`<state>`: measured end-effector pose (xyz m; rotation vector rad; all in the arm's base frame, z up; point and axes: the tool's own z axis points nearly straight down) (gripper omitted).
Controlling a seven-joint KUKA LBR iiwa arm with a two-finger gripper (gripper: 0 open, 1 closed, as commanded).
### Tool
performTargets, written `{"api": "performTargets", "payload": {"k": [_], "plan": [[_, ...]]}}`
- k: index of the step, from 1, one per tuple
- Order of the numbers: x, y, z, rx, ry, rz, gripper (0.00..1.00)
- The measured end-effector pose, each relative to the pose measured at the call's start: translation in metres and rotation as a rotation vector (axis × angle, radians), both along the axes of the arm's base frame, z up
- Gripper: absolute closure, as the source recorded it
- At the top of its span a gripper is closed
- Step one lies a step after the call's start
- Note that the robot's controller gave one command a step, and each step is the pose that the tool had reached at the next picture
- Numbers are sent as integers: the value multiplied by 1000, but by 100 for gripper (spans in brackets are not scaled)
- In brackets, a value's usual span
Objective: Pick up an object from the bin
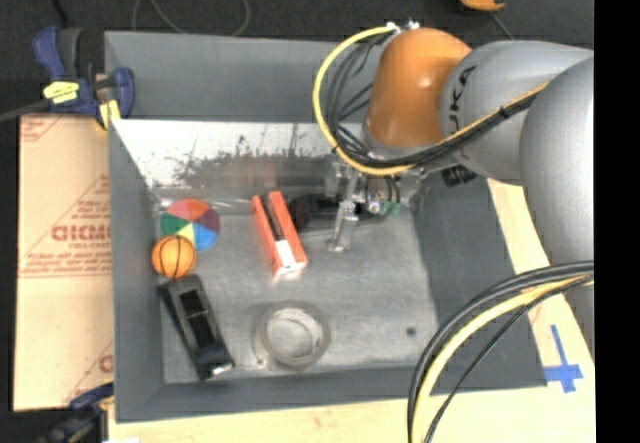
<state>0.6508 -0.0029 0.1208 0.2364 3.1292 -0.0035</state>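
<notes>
My gripper (340, 233) hangs below the orange wrist cover in the middle of the bin, toward the back wall. Just left of it lies a small black object (308, 210), partly hidden by the gripper's body. Further left an orange and white oblong box (279, 235) lies flat, running from the back toward the front. The gripper stands beside both things, with bare bin floor under its tip.
A multicoloured ball (190, 222) and a small orange basketball (173, 256) rest against the left wall. A black oblong dispenser-like thing (196, 327) lies at the front left, a clear round ring (291, 336) at the front middle. The arm covers the bin's back right.
</notes>
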Motion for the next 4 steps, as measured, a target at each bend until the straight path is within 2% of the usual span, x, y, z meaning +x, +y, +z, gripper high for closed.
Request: {"api": "performTargets", "payload": {"k": [1,2,3,4], "plan": [[3,-1,18,3,-5,-7,0],[6,-2,-47,6,-3,-120,0],[2,-25,-50,4,-1,-198,100],[2,-25,-50,4,-1,-198,100]]}}
